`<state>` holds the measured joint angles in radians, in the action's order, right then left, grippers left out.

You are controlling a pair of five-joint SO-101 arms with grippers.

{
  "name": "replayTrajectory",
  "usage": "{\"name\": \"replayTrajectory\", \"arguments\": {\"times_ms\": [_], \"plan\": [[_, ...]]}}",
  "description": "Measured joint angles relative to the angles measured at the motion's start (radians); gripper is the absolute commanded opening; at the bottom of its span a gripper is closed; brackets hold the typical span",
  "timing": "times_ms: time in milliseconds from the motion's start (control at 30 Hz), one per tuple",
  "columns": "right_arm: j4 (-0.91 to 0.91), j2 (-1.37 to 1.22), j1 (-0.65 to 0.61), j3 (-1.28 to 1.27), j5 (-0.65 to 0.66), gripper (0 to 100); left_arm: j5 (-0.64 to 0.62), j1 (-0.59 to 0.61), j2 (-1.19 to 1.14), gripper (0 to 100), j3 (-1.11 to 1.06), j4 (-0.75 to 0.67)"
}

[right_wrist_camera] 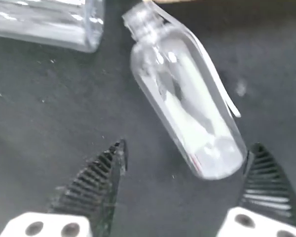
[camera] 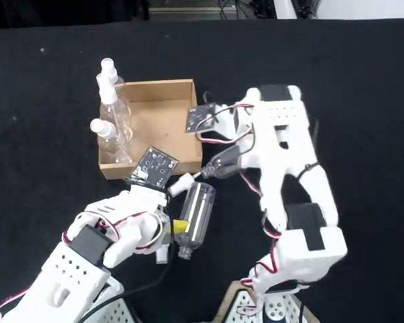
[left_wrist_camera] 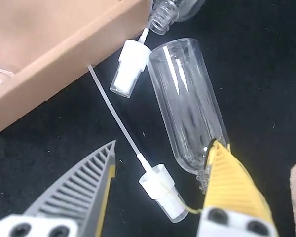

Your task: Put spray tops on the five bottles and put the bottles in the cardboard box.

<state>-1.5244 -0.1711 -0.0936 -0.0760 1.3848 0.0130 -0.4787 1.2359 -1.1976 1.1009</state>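
My left gripper (left_wrist_camera: pixel 163 148) is open low over the table, near the box's front. A loose spray top (left_wrist_camera: pixel 160 190) with its long tube lies between its fingers. The yellow finger (left_wrist_camera: pixel 232 182) touches the neck end of an uncapped clear bottle (left_wrist_camera: pixel 187 103) lying on its side (camera: pixel 194 217). A second spray top (left_wrist_camera: pixel 130 66) lies by the cardboard box (camera: pixel 161 94). My right gripper (right_wrist_camera: pixel 187 147) is open over another uncapped lying bottle (right_wrist_camera: pixel 187 108), with a thin tube across it. Three capped bottles (camera: pixel 111 101) stand in the box's left side.
The box's right half is bare cardboard (camera: pixel 168 131). The white right arm (camera: pixel 289 155) stands right of the box, the left arm (camera: pixel 87 262) at the front left. Black cloth covers the table, with free room at the far left and far right.
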Motion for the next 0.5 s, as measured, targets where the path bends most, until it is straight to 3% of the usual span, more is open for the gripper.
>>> {"name": "replayTrajectory", "arguments": {"times_ms": [367, 500], "plan": [[0.057, -0.213, -0.009, 0.000, 0.003, 35.2, 0.002, 0.002, 0.000, 27, 0.000, 0.000], [0.083, -0.219, 0.048, -0.002, -0.038, 27.0, 0.005, 0.002, 0.000, 27, 0.000, 0.000]]}}
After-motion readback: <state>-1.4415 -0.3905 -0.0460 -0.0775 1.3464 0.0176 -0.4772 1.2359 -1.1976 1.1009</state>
